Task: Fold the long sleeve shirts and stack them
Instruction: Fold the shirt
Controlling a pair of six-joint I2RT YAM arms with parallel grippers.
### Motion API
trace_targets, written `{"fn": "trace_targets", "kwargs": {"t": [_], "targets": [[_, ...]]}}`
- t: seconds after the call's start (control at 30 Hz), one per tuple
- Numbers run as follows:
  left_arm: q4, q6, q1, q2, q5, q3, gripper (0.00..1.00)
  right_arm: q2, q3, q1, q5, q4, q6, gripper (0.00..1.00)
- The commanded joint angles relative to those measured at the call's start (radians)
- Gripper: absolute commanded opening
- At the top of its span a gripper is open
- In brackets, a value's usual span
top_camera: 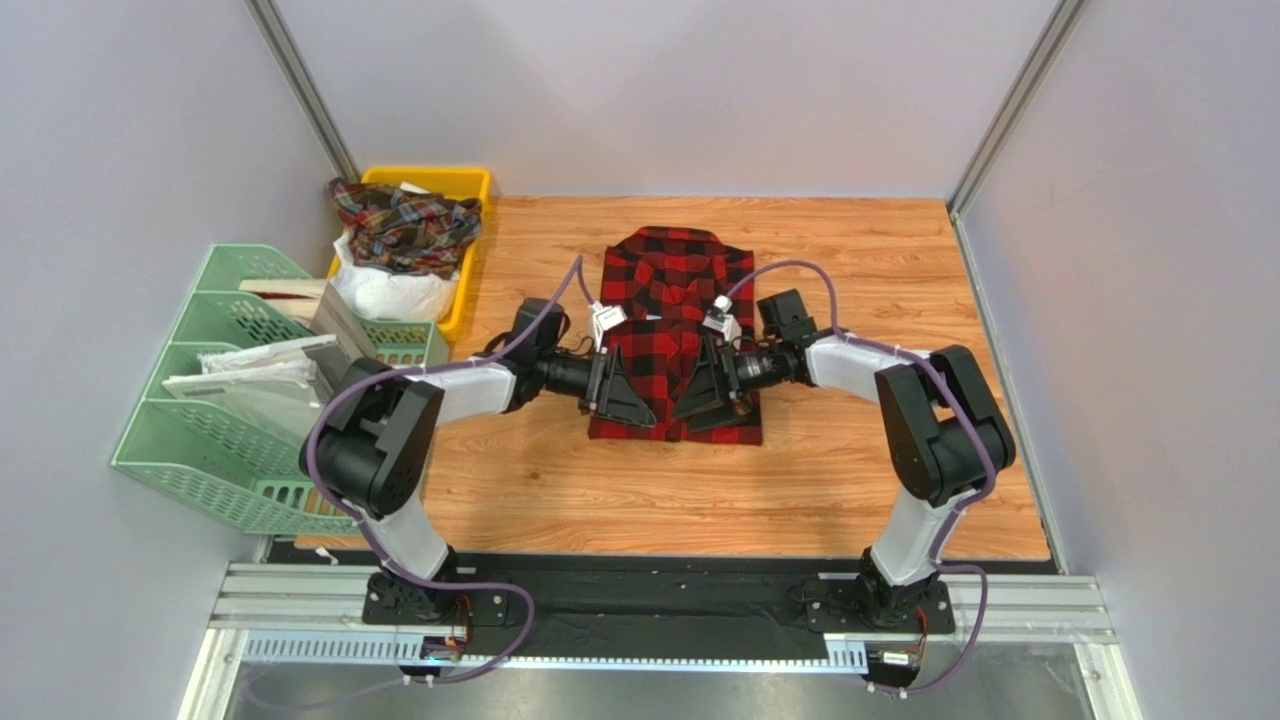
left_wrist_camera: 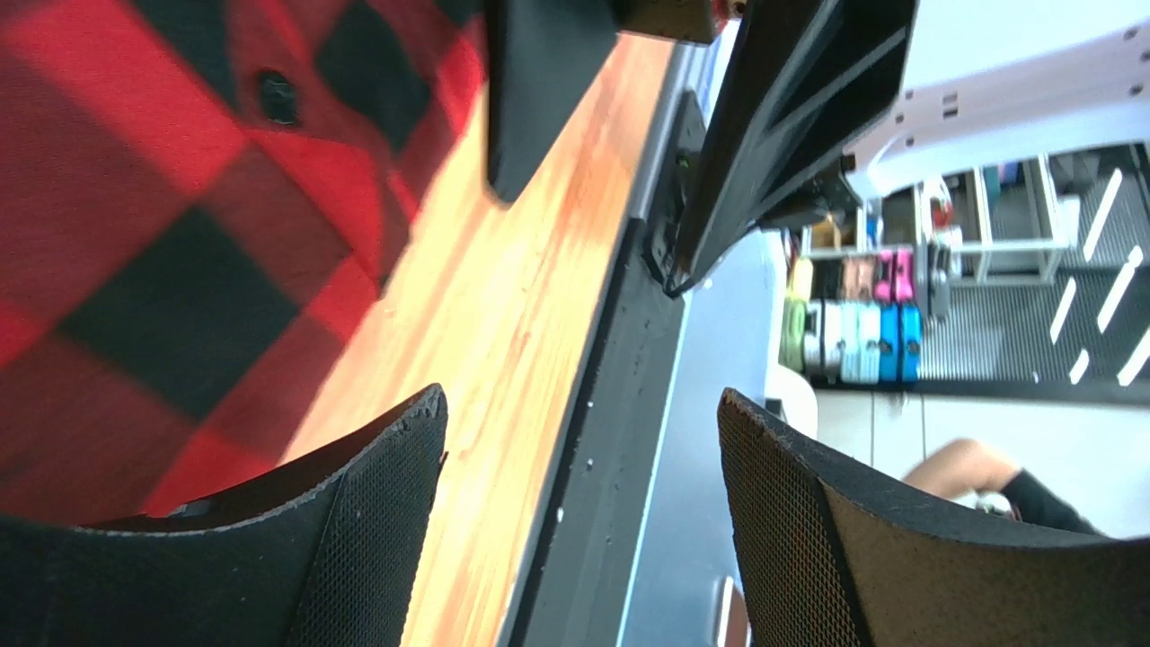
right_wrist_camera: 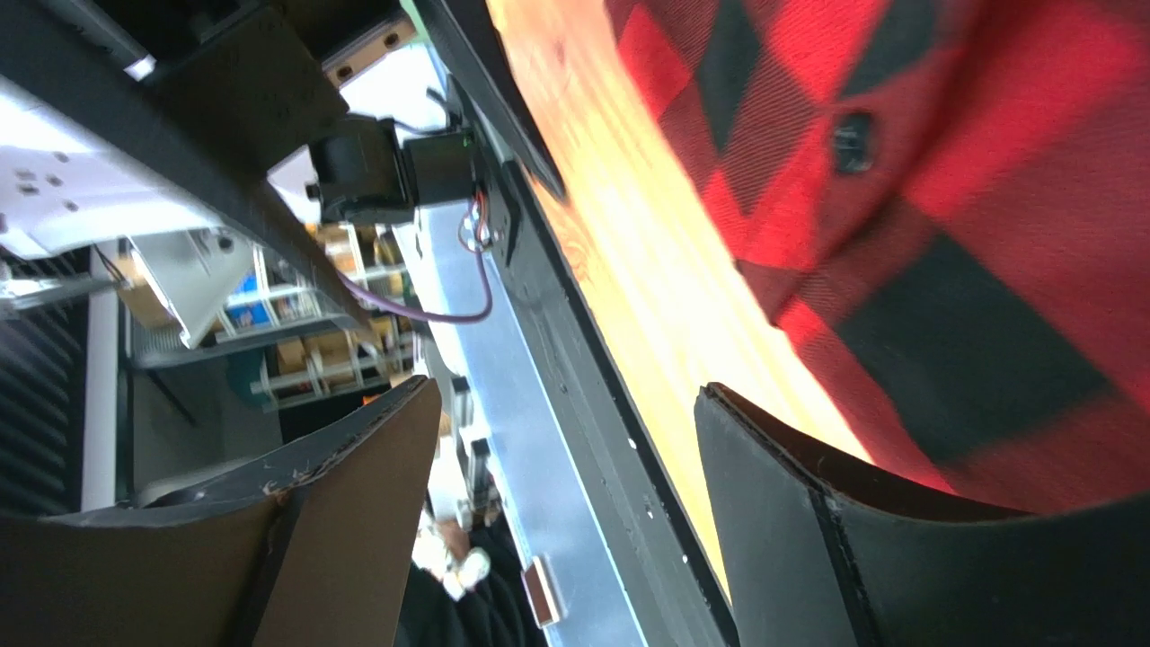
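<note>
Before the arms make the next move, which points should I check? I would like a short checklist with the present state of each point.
1. Left gripper open, nothing between its jaws: ok.
2. Right gripper open, nothing between its jaws: ok.
3. Red shirt folded into a neat rectangle, no sleeve sticking out: ok.
4. Red shirt wholly on the table, away from its edges: ok.
5. Fingers lifted off the cloth, so that it is not dragged: cannot tell.
6. Another plaid shirt waiting in the yellow bin: ok, it lies crumpled there.
</note>
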Motion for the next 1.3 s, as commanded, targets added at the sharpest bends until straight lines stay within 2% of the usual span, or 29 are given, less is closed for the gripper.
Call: {"fn": "trace_targets", "kwargs": {"t": [0.0, 0.1, 0.17, 0.27, 0.4, 0.5, 0.6, 0.7, 0.9, 0.97, 1.1, 1.2, 1.27], "targets": [[0.056, -0.031, -0.007, 0.117, -0.027, -0.001, 0.78, 0.108, 0.005, 0.006, 0.001, 0.028, -0.015, 0.76], [0.021, 0.026, 0.022, 0.194, -0.062, 0.015, 0.78, 0.208, 0.016, -0.034, -0.003, -0.007, -0.095, 0.75], [-0.014, 0.053, 0.038, 0.218, -0.065, 0.019, 0.77, 0.239, 0.016, -0.051, 0.009, -0.092, -0.159, 0.74], [-0.078, 0.108, 0.042, 0.191, -0.015, -0.001, 0.77, 0.199, -0.004, -0.060, -0.020, -0.184, -0.212, 0.74], [-0.135, 0.123, 0.041, 0.009, 0.048, 0.041, 0.77, -0.012, 0.030, -0.052, -0.056, -0.147, -0.065, 0.77], [-0.064, 0.008, 0.039, -0.010, 0.032, 0.134, 0.78, -0.060, 0.129, -0.062, -0.007, -0.064, 0.024, 0.79], [0.038, -0.105, 0.041, 0.095, -0.016, 0.273, 0.78, 0.038, 0.258, -0.063, 0.023, -0.001, 0.070, 0.80], [0.159, -0.251, 0.039, 0.230, -0.054, 0.384, 0.77, 0.157, 0.349, -0.065, 0.021, 0.153, 0.188, 0.79], [0.276, -0.316, 0.059, 0.398, -0.131, 0.457, 0.77, 0.360, 0.452, -0.089, 0.041, 0.252, 0.252, 0.74], [0.273, -0.327, 0.081, 0.456, -0.165, 0.473, 0.77, 0.421, 0.476, -0.111, 0.040, 0.263, 0.239, 0.72], [0.089, -0.260, 0.124, 0.501, -0.249, 0.513, 0.77, 0.530, 0.512, -0.123, 0.068, 0.229, 0.171, 0.70], [0.023, -0.235, 0.138, 0.484, -0.312, 0.461, 0.77, 0.556, 0.515, -0.123, 0.084, 0.223, 0.175, 0.69], [0.054, -0.250, 0.147, 0.475, -0.297, 0.414, 0.77, 0.552, 0.516, -0.119, 0.081, 0.221, 0.181, 0.69]]}}
